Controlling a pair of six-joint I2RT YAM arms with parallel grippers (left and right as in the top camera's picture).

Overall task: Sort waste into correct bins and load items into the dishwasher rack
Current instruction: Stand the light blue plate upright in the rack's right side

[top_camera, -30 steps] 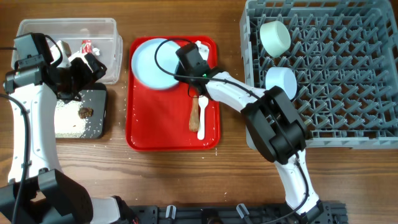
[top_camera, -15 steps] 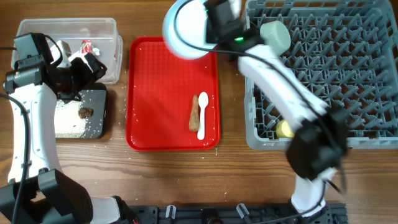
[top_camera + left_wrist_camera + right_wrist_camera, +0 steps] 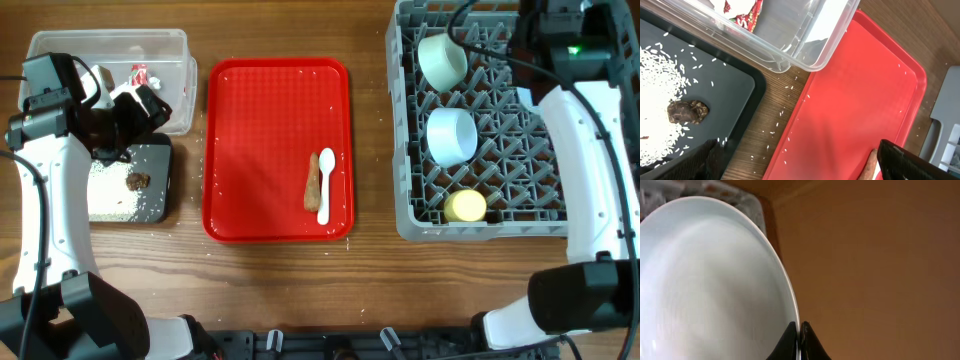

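Note:
My right gripper (image 3: 800, 335) is shut on the rim of the pale blue plate (image 3: 710, 280), held on edge over the far right of the grey dishwasher rack (image 3: 480, 231); in the overhead view the arm hides most of the plate. The rack holds a pale green bowl (image 3: 442, 60), a pale blue bowl (image 3: 450, 135) and a yellow cup (image 3: 465, 206). The white spoon (image 3: 325, 186) and orange-brown stick (image 3: 312, 182) lie on the red tray (image 3: 260, 150). My left gripper (image 3: 805, 167) is open and empty above the far end of the black tray (image 3: 735, 90), next to the clear tub.
The clear tub (image 3: 60, 45) holds the red-and-white wrapper (image 3: 139, 74) and a white tissue (image 3: 101, 78). The black tray (image 3: 155, 160) carries rice (image 3: 108, 188) and a brown lump (image 3: 137, 181). Loose rice grains lie on the wood and on the red tray.
My right arm lifted the plate off the red tray and swung it up and right, over the rack. The left arm has not moved.

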